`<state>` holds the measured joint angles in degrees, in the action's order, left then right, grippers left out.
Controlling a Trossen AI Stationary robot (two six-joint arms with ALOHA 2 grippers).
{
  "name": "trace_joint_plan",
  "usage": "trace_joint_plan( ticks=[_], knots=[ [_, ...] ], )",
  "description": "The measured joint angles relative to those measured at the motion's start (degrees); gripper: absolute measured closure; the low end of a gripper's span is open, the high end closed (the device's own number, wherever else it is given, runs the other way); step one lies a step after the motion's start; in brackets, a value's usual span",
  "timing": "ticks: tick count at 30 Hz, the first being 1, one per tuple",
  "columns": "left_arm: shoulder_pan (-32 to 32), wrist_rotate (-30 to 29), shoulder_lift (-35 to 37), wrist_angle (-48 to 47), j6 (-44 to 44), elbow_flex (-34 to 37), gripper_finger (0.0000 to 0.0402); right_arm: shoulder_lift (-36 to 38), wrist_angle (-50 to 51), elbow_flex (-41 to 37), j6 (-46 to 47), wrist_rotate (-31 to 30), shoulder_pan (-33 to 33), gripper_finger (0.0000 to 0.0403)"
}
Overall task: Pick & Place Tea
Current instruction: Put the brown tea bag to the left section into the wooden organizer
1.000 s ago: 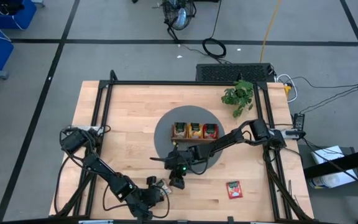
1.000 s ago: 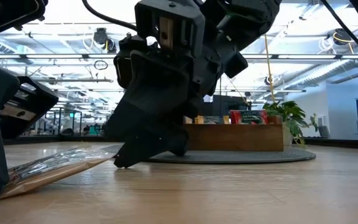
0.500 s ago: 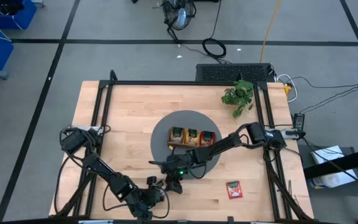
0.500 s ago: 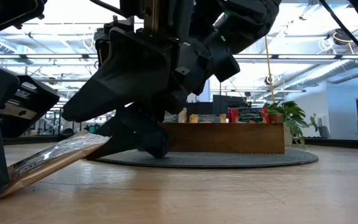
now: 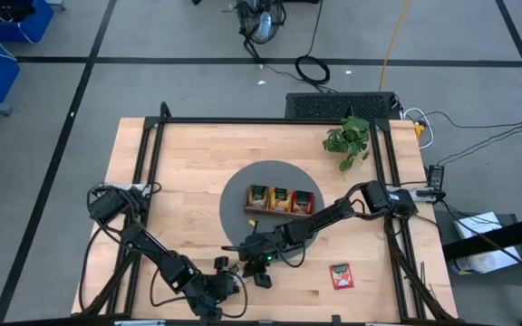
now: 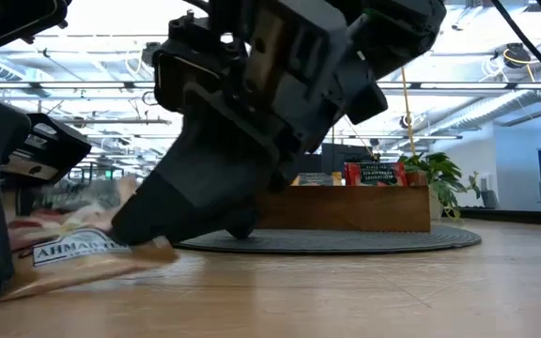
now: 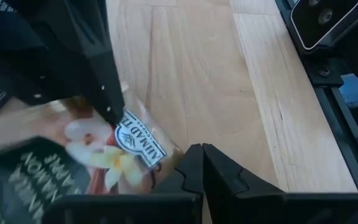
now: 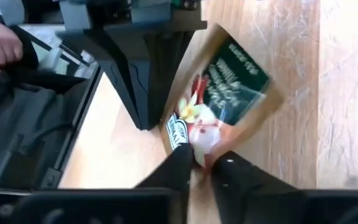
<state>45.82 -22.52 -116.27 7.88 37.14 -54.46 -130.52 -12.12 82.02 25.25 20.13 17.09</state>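
A tan sachet [image 8: 225, 102] with a dark green panel, white lettering and a red-and-white flower sits on the pale wood-grain surface [image 5: 188, 167], a red sachet [image 5: 341, 275] lies nearby, and the brown tray [image 5: 279, 210] rests on a grey mat [image 5: 236, 192].

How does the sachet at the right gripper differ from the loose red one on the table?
The green-and-tan sachet is pinched at one edge by the right gripper; the red sachet lies flat, untouched, off to the right. One is green and tan with a flower print, the other mostly red with a dark green panel. Both are small flat packets outside the tray.
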Motion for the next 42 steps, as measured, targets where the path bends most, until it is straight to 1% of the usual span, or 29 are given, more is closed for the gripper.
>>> trace_joint_plan(
  ticks=[2,3,5,7,10,13,19,22,26,30,34,39,40,42],
  knots=[
    [-0.3,0.1,0.0,0.2,-0.6,0.0,0.0394,0.0,-1.4,0.0,-1.4,-0.7,0.1,0.0383],
    [-0.4,0.2,0.0,0.4,-1.0,0.0,0.0396,0.0,-1.6,-0.1,-1.7,-0.6,0.1,0.0392],
    [-0.4,-0.1,0.0,1.1,-2.8,0.1,0.0397,0.0,-1.6,0.0,-2.1,-0.6,0.2,0.0396],
    [-0.1,-1.0,-0.2,2.4,-5.2,0.2,0.0388,0.0,-1.4,0.0,-2.1,-0.5,0.0,0.0396],
    [0.7,-2.5,0.2,3.3,-7.7,0.2,0.0362,0.0,-1.4,0.0,-2.1,-0.6,-0.1,0.0400],
    [1.4,-3.5,0.9,3.0,-8.2,0.2,0.0333,0.0,-1.4,0.0,-2.0,-0.7,-0.1,0.0401],
    [3.4,-5.4,3.5,1.9,-9.9,0.4,0.0259,0.0,-1.5,0.0,-2.1,-2.3,-0.2,0.0402],
    [5.1,-4.2,5.2,1.5,-9.7,0.5,0.0224,0.0,-2.3,-0.1,-3.2,-2.3,-0.2,0.0402],
    [6.9,-3.4,7.7,2.4,-8.0,0.3,0.0194,0.9,-2.4,-0.2,-5.1,-3.0,-0.1,0.0402],
    [8.2,-5.1,9.3,2.9,-8.3,0.2,0.0182,2.5,-1.8,-0.3,-7.5,-5.2,0.5,0.0403],
    [9.0,-6.3,9.3,2.9,-9.3,0.2,0.0183,3.8,-2.2,-0.3,-8.9,-6.9,1.0,0.0403],
    [9.0,-6.3,9.3,2.9,-10.3,0.2,0.0188,5.3,-3.0,-0.3,-10.1,-7.0,1.4,0.0403],
    [9.0,-6.3,9.4,2.7,-10.3,0.2,0.0188,5.9,-3.0,-0.3,-10.6,-7.6,1.4,0.0403],
    [8.9,-6.5,9.4,2.0,-10.1,0.2,0.0187,7.6,-2.1,-0.2,-12.6,-11.2,1.5,0.0403]
  ],
)
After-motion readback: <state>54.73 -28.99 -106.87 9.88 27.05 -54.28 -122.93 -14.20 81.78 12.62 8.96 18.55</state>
